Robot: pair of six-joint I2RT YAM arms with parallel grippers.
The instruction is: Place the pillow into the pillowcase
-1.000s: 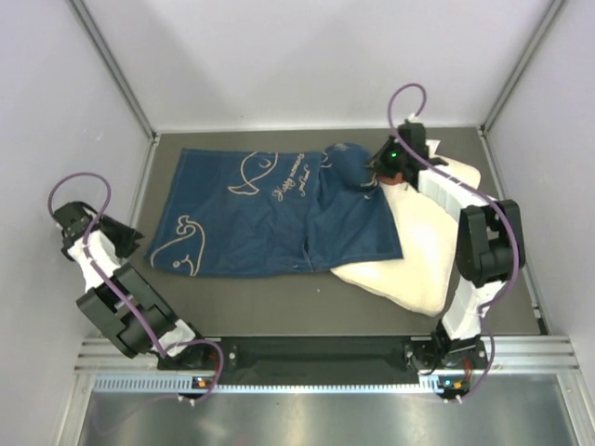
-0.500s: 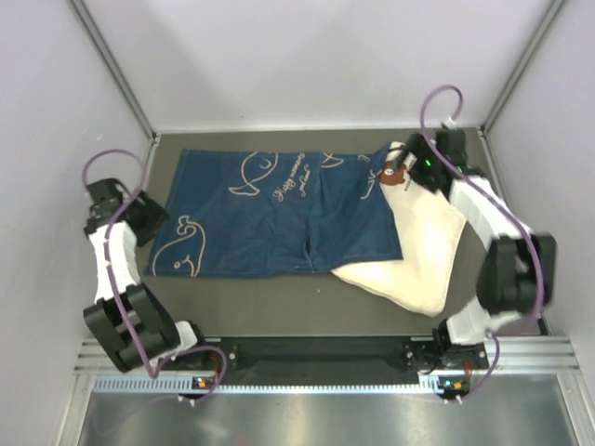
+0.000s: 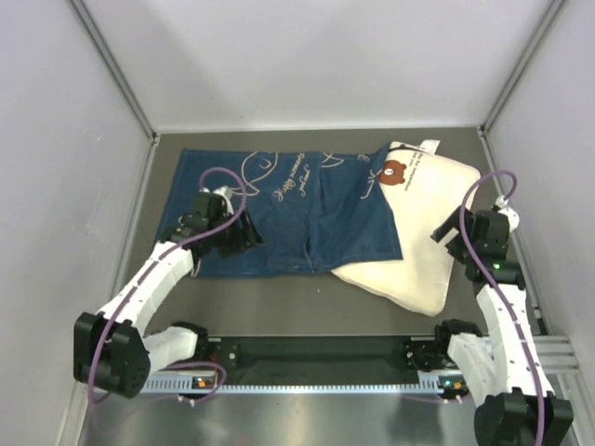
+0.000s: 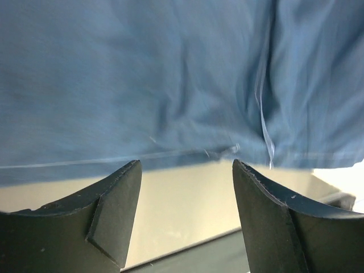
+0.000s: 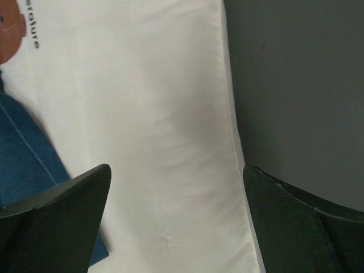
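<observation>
The pillowcase point(image 3: 279, 209) is lying spread flat across the dark table point(image 3: 279, 297), whale drawings facing up. Its right end is covering the left part of the pillow point(image 3: 418, 251). The pillow is sitting tilted at the right side of the table, with its bear print point(image 3: 397, 172) showing at the far end, just beside the blue edge. Most of the pillow is lying uncovered. Whether the covered part is inside the opening or only under the cloth cannot be told.

The left gripper point(image 3: 244, 237) is hovering over the near edge of the pillowcase, left of the middle. Its jaws are standing wide apart with nothing between them, and its wrist camera is showing wrinkled blue cloth, a hem line and a strip of table under the fingers point(image 4: 114, 210).

The right gripper point(image 3: 446, 228) is hanging above the right part of the pillow — jaws also spread wide, holding nothing. Its wrist camera is showing white fabric and the pillow's right edge, with bare table beside it and a corner of blue cloth at the left.
</observation>
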